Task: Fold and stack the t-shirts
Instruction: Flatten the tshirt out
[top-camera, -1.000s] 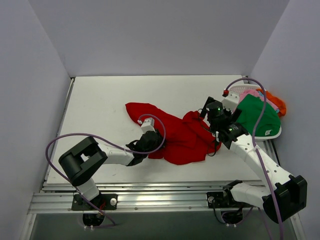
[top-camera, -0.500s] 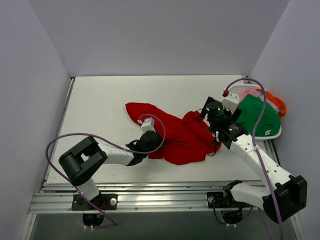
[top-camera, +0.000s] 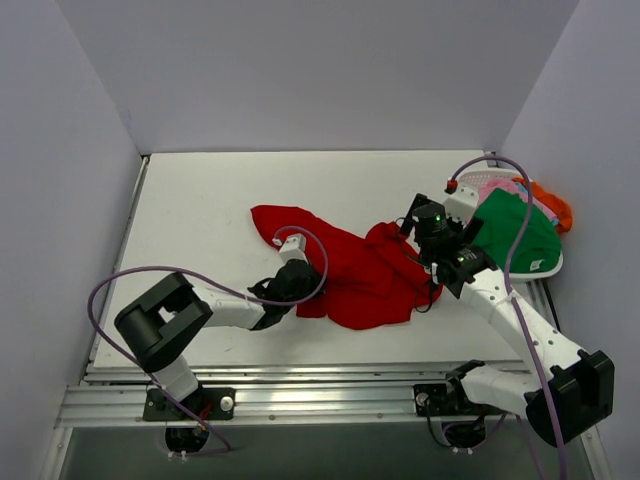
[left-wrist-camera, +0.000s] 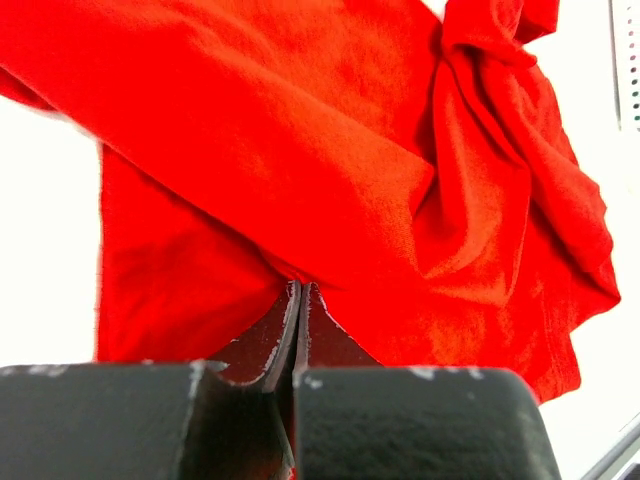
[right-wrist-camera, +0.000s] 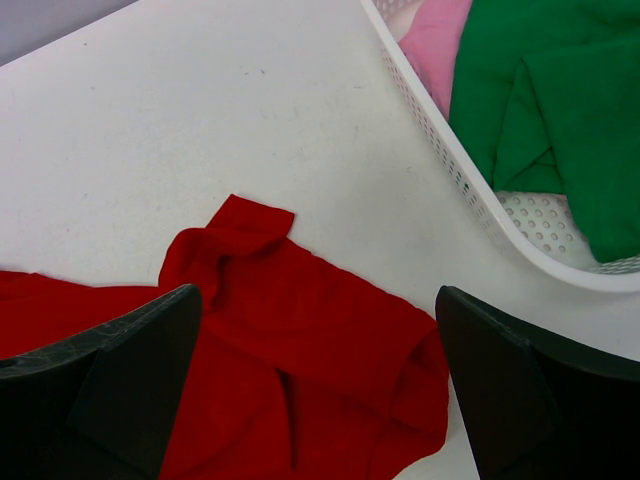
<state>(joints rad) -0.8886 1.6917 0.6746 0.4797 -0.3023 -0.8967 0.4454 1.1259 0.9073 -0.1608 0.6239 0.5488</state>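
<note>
Left gripper (left-wrist-camera: 298, 300) clamps closed on the near-left edge of the crumpled red t-shirt (top-camera: 365, 270) at mid-table; right gripper (top-camera: 412, 222) hovers splayed above its right side. Spreading looks unfinished; the right needs a hem next.

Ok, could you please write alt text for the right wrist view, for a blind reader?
A crumpled red shirt lies on a white table under the open right gripper, whose dark fingers fill the bottom corners. At top right, a white basket holds a green shirt and a pink shirt.
</note>
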